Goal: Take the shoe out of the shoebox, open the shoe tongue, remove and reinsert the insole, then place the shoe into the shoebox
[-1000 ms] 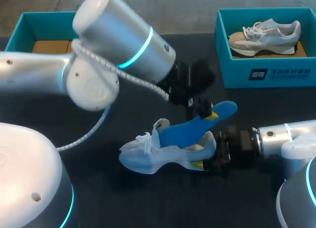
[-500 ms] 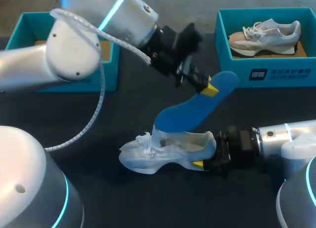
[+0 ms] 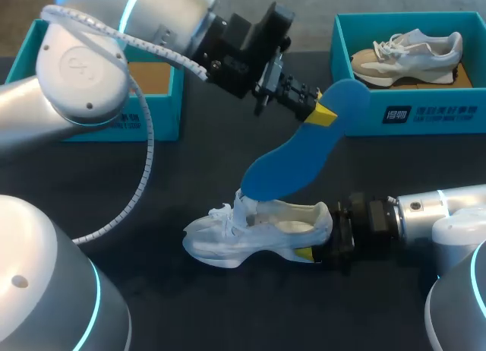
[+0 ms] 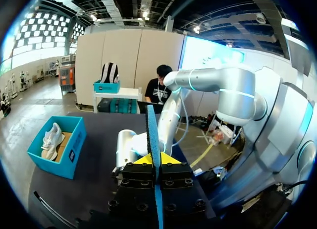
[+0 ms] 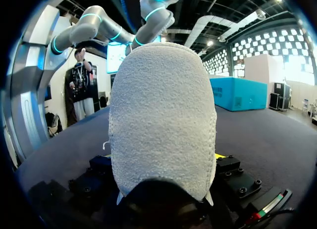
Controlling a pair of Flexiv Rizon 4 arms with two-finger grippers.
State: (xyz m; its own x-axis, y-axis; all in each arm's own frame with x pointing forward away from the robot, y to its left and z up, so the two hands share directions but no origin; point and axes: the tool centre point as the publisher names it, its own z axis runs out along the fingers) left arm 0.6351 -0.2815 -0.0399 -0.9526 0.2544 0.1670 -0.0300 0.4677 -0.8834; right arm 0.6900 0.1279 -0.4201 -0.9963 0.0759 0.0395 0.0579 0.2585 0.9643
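A white shoe [image 3: 254,233] lies on its sole on the black table, toe to the left. My right gripper [image 3: 314,245] comes in from the right and is shut on the shoe's heel [image 5: 163,120], which fills the space between its fingers. One yellow fingertip [image 3: 304,253] shows at the heel's near side. Raised above the shoe, my left gripper [image 3: 319,112] is shut on the heel end of the blue insole [image 3: 300,157]. The insole slants down, its toe end just over the shoe's opening. The left wrist view shows the insole [image 4: 152,132] edge-on between the yellow tips.
A teal shoebox [image 3: 410,112] at the back right holds a second, grey and beige shoe [image 3: 406,55]. Another teal shoebox [image 3: 159,115] stands at the back left, partly behind my left arm. Bare black table lies in front of the shoe.
My left gripper has risen and swung toward the back, drawing the blue insole up out of the shoe. The shoe and my right arm have stayed where they were.
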